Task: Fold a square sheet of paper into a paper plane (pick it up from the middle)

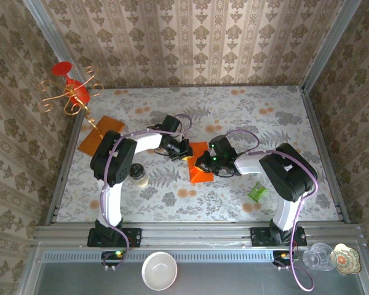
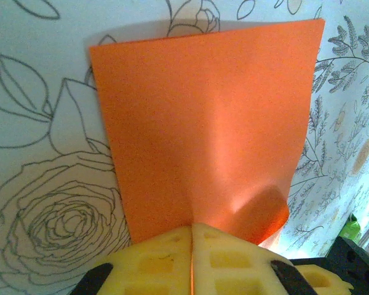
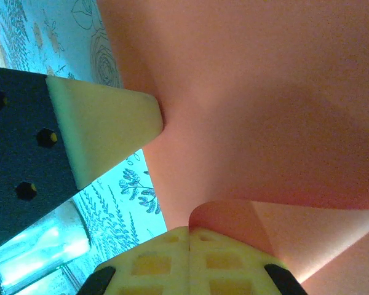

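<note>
Square sheet of paper, mid desk, has one corner curling over, left jaws and right jaws both pinched shut on it (an early fold, I judge; nose and wings not yet made).

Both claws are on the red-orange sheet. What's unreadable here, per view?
- Top view: both wrists hide parts of the middle of the square sheet of paper, so any crease there cannot be made out.
- Left wrist view: the sheet's near edge disappears between the closed pads of the left claw.
- Right wrist view: the sheet runs off the top and right edges, and the right claw covers the base of the curl.
- Top view: the small green item is too small to name.
</note>
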Available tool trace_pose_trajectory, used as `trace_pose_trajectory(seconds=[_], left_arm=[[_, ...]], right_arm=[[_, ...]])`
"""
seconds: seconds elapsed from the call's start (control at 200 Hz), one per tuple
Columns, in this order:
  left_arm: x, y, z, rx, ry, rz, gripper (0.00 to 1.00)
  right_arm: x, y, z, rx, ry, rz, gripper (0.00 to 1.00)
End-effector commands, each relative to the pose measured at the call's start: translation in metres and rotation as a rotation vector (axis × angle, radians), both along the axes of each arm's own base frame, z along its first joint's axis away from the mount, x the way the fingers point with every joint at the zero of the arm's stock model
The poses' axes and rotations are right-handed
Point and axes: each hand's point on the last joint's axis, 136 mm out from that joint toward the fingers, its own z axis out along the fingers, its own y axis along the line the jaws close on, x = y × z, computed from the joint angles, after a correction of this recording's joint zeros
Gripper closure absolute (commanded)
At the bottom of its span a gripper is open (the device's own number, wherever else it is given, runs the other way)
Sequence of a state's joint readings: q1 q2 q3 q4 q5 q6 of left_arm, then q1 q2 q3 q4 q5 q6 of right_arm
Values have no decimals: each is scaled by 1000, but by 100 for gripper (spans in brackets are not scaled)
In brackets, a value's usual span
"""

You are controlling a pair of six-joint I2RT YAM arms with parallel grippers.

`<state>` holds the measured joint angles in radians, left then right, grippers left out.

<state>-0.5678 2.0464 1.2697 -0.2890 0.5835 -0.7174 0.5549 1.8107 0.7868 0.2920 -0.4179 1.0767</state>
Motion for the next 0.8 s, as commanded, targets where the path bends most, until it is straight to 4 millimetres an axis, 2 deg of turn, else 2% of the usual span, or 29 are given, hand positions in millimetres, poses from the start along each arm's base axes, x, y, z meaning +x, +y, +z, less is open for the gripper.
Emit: trace_pose_trajectory(seconds=[0.0,0.505,0.795], left_arm=[[-13,13,-18,70,38,2,90],[-16,14,-20,70,42,0,90],[-16,14,-19,71,41,0,90]], right_arm=[[7,5,-1,-4,-17,3,100],[10,7,-1,28,-23,-13,100],[7,1,-9,-13,-3,-24,100]])
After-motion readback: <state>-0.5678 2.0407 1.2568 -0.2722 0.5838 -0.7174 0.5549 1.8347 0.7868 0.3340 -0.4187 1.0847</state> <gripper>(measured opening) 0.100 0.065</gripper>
